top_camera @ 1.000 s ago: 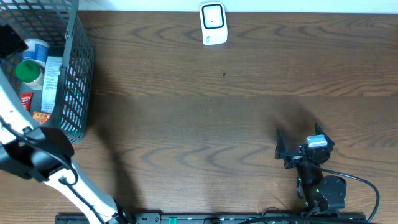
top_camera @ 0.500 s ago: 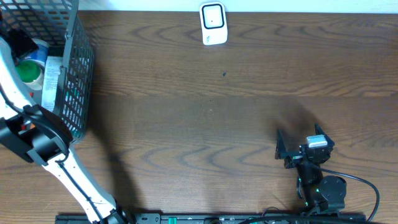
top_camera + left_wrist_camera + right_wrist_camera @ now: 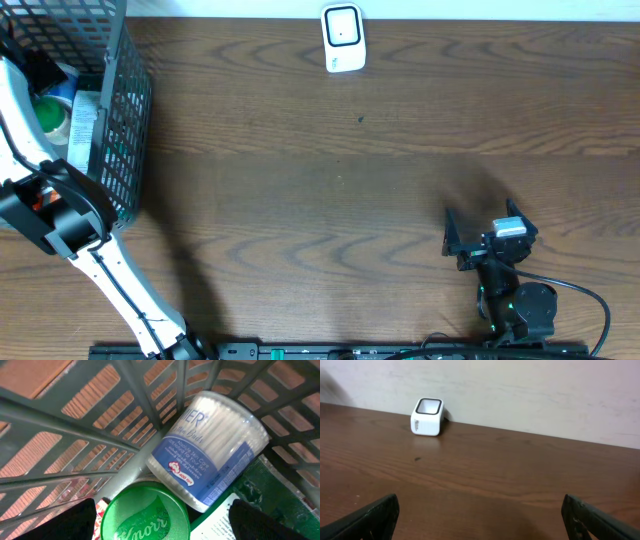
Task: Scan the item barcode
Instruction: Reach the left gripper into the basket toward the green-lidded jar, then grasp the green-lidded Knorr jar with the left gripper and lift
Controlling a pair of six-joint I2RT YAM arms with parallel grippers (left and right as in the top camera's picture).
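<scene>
Your left fingers (image 3: 60, 522), apart, hang over the green Knorr lid (image 3: 145, 515) in the basket (image 3: 125, 445); your right fingers (image 3: 370, 517), apart too, are far.

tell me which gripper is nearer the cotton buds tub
Left. The left gripper is inside the basket, directly above the cotton buds tub. The right gripper is across the table, far from it.

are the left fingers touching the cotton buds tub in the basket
Apart. Left wrist view: the left gripper holds its open fingers at the lower corners, green lid and a packet showing between them and the cotton buds tub.
</scene>
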